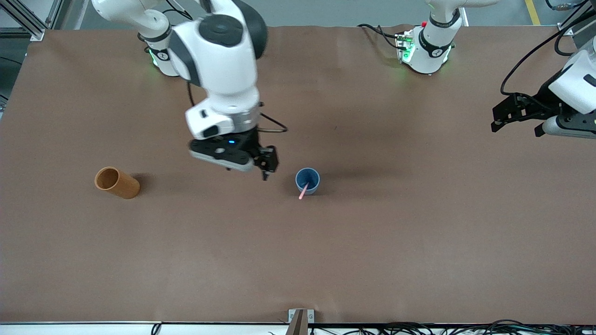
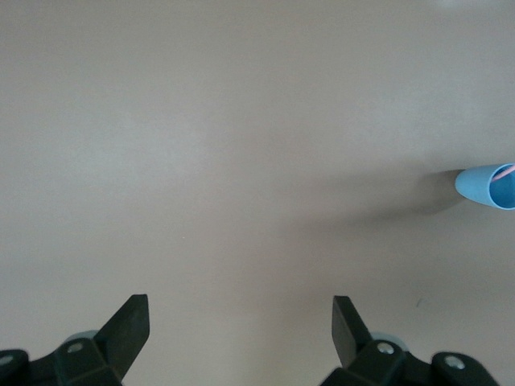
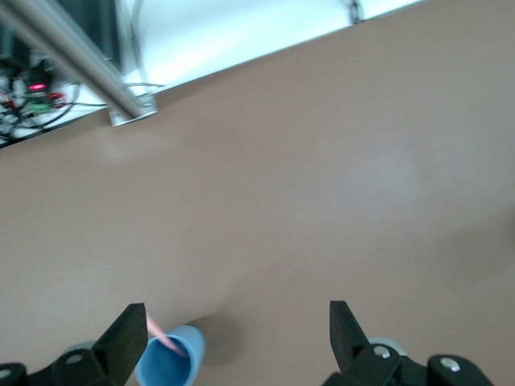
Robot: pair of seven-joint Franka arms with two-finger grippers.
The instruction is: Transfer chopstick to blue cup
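Observation:
The blue cup (image 1: pixel 308 180) stands upright near the middle of the table. The pale-pink chopstick (image 1: pixel 303 191) rests in it, leaning over the rim on the side nearer the front camera. My right gripper (image 1: pixel 266 171) hangs open and empty just beside the cup, toward the right arm's end. The right wrist view shows its fingers spread wide (image 3: pixel 233 334), with the blue cup (image 3: pixel 169 366) and chopstick (image 3: pixel 161 334) by one finger. My left gripper (image 1: pixel 516 129) waits open over the left arm's end of the table. Its wrist view (image 2: pixel 240 322) shows the blue cup (image 2: pixel 487 185) farther off.
A taller orange-brown cup (image 1: pixel 117 182) sits toward the right arm's end of the table, about level with the blue cup. A metal bracket (image 1: pixel 301 318) marks the table edge nearest the front camera. Cables run along that edge.

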